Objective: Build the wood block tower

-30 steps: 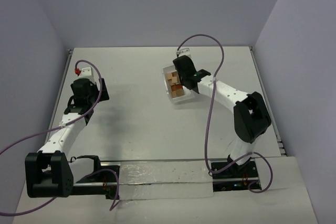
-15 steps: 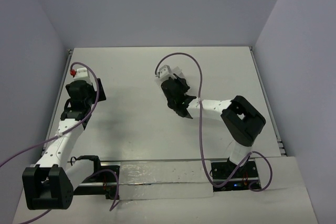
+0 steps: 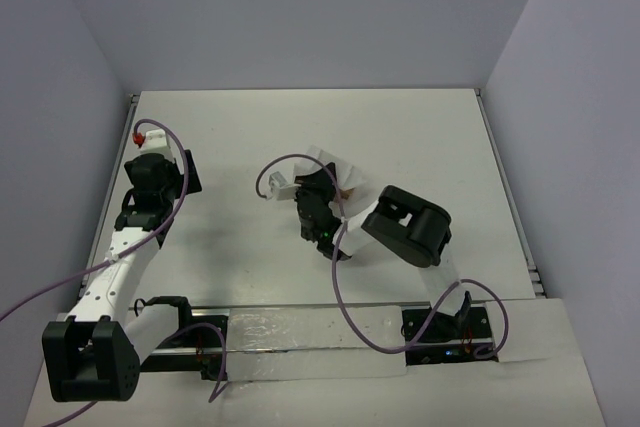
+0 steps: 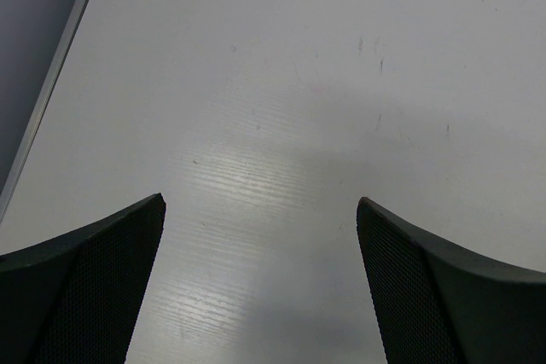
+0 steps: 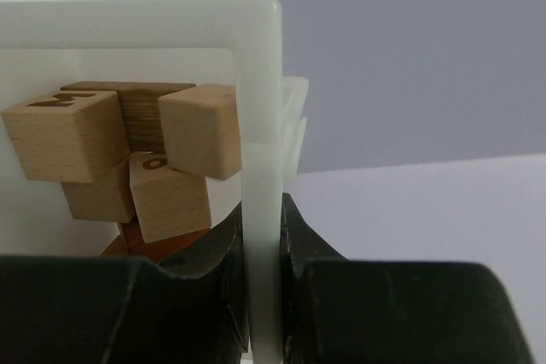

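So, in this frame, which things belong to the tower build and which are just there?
Part of the job:
- wood blocks, loose in the tray
- white tray, holding them
- right gripper, clamped on the tray's wall

Just there:
- left gripper, open and holding nothing
- table under it

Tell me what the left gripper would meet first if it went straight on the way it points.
Most likely the table itself: the left gripper is open, and only tabletop shows ahead of it in the wrist view. How far off it lies is unclear.
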Controlling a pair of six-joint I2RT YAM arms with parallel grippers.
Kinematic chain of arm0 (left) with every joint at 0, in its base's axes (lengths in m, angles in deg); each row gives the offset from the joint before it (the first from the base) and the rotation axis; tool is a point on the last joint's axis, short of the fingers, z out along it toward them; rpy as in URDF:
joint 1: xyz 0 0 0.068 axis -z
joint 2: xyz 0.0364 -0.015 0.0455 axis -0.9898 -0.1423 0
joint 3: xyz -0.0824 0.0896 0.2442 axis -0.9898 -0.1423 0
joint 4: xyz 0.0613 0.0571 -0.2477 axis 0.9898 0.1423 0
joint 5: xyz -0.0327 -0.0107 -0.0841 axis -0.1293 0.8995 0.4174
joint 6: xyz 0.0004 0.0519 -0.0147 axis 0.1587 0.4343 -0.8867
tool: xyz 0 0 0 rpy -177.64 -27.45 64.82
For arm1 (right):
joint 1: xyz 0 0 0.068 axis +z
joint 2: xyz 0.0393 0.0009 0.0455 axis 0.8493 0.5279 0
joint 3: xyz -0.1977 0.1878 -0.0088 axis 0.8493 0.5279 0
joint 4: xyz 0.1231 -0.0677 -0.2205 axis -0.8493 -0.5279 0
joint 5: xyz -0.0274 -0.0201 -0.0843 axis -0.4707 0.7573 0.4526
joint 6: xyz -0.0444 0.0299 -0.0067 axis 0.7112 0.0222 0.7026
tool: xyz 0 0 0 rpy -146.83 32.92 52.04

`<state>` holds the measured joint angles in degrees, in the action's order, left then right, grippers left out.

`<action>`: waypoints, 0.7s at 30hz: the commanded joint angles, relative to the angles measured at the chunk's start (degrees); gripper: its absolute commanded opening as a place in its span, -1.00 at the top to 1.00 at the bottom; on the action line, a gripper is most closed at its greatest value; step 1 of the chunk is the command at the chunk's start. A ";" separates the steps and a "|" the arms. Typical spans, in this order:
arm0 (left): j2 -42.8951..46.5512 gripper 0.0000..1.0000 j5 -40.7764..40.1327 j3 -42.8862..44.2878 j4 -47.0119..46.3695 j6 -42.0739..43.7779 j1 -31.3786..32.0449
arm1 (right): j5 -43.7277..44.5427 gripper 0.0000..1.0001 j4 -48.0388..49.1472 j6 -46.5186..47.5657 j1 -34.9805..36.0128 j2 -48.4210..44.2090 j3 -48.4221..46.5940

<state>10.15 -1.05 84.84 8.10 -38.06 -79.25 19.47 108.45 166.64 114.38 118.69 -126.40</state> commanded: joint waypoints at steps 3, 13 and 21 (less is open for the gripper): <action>1.24 -0.99 0.02 0.66 -0.44 0.62 -0.28 | 0.18 1.00 34.77 11.16 1.63 2.04 -1.31; 0.98 -0.98 0.11 0.52 -0.62 0.54 -0.46 | -2.23 1.00 35.00 19.38 4.70 6.43 -2.42; 1.33 -0.99 -0.02 0.43 -0.53 0.45 -0.63 | -1.49 1.00 35.00 24.83 8.22 10.17 -5.41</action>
<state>10.29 -1.04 84.80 8.18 -37.85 -79.37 18.28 117.70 186.20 121.04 126.53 -129.31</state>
